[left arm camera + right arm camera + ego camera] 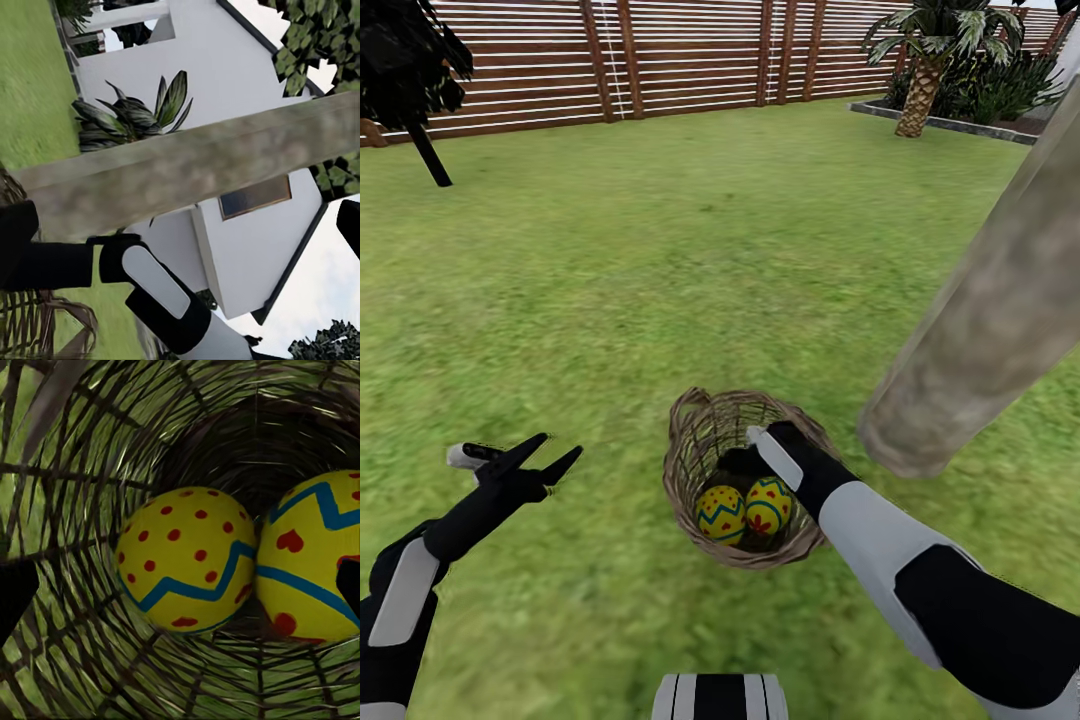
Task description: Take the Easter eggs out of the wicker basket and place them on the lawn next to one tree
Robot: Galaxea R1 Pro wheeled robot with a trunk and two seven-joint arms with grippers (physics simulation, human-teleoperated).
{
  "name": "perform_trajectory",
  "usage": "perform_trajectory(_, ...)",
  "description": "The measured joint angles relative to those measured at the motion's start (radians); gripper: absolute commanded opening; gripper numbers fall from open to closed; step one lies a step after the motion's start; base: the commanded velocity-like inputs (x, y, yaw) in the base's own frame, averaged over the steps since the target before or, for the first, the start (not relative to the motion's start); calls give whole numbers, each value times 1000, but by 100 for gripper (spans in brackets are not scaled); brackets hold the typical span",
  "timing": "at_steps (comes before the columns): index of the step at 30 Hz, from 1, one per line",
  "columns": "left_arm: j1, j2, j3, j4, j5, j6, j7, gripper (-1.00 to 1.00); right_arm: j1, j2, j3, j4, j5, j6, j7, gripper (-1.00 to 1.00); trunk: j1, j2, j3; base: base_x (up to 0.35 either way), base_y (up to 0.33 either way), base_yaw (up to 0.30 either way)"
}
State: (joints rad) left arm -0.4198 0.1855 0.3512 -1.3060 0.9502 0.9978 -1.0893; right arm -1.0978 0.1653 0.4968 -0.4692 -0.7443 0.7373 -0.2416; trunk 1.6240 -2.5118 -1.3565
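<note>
Step in hand: picking an Easter egg out of the wicker basket, judging by the right arm reaching into it.
Eggs: two show in the basket, touching each other, directly ahead of the right pincer; the dotted egg sits central between its fingers in the right wrist view, the heart-marked egg off to one side.
Third egg: not seen in the basket; where it is I cannot tell.
Right pincer state: dark finger edges show at either border of the right wrist view, well apart, with nothing between them, so it reads as spread wide and empty.
Doing it well: go for the dotted egg, as it is centred; lower straight along the fingers until they straddle its widest part, keep the tips off the woven wall, and close gently so the round shell does not squirt out or nudge its neighbour.
Right arm pose: forearm angled forward and down over the basket's right rim, wrist dipped inside.
Left pincer: open, holding nothing, hovering above the lawn well to the side of the basket.
Tree: mottled trunk standing just beside the basket, beyond the right arm, a handy drop spot.
Risk: basket is light and may tip or slide if a finger snags the twigs.
</note>
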Motion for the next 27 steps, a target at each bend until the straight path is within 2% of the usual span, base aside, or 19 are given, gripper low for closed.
perform_trajectory(8,1,43,45,7,0,-1,-1,100,0,7,0,0,-3,-8,22,100,0,0,0,-29,24,0)
perform_trajectory(9,1,43,173,6,2,-1,-1,100,0,7,0,0,-2,-9,22,100,0,0,0,0,0,0)
perform_trajectory(10,1,43,198,6,1,-1,-1,100,0,7,0,0,-3,-9,22,100,0,0,0,74,63,-37)
perform_trajectory(13,1,43,199,2,2,1,-11,100,0,7,-1,0,-3,-9,22,100,-1,0,2,200,180,-181)
perform_trajectory(18,1,42,199,11,-3,-2,-85,100,0,6,-1,1,-3,-9,22,100,-1,0,7,121,88,-231)
perform_trajectory(22,1,41,199,13,-5,-4,-98,100,0,6,-2,2,-3,-12,20,100,0,0,10,10,7,-179)
perform_trajectory(27,1,41,199,13,-6,-4,-100,100,1,6,-3,6,-4,-49,14,100,0,0,11,1,1,-31)
